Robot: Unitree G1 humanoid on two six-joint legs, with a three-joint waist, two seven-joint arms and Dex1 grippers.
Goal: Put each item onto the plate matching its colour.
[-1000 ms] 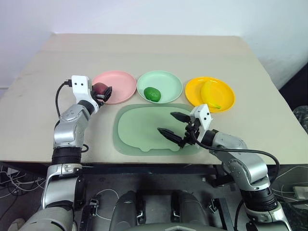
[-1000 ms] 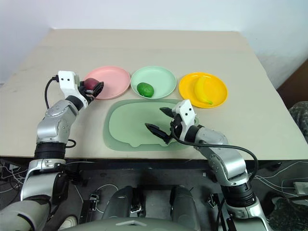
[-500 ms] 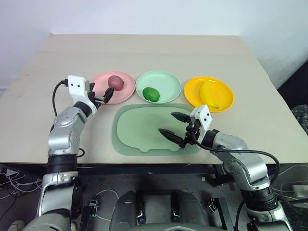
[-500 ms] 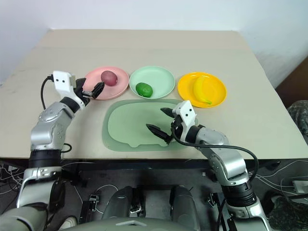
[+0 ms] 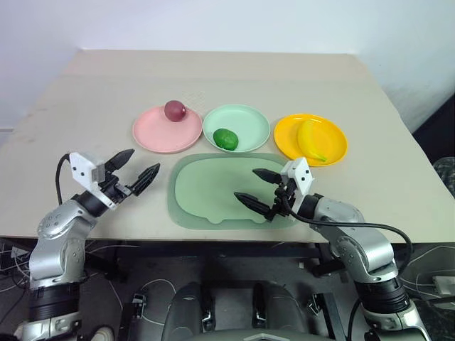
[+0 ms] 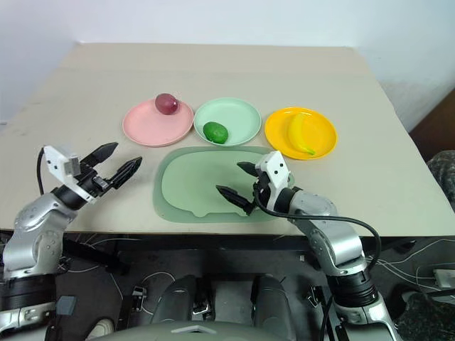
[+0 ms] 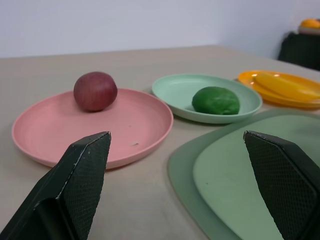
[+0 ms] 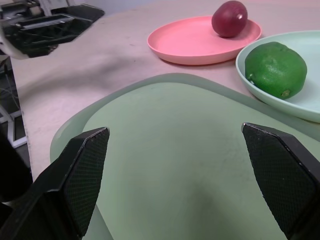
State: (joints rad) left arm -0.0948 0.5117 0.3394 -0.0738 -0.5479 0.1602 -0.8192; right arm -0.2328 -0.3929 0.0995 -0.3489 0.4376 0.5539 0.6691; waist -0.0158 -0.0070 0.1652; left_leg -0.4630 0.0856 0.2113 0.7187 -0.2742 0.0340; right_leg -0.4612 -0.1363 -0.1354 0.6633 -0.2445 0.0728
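The table (image 5: 398, 177) carried a pale green tray (image 5: 206, 192) at its near edge, bare, with three plates in a row behind it. The pink plate (image 5: 153, 133) held the red-purple fruit (image 5: 175, 110) near its far rim. The mint plate (image 5: 249, 122) held the green fruit (image 5: 225, 138). The yellow plate (image 5: 330, 149) held the banana (image 5: 310, 140).

Each item sat on its matching colour, so sorting looked complete.

Left gripper (image 5: 134, 170): fingers spread wide, empty, near the table's front-left edge, well apart from the pink plate. Right gripper (image 5: 257, 189): fingers apart, empty, over the tray.

Judgement: the step in hand was clearing away. To do it well, keep both arms low and off the plates; the round fruit near the rim could roll if nudged.
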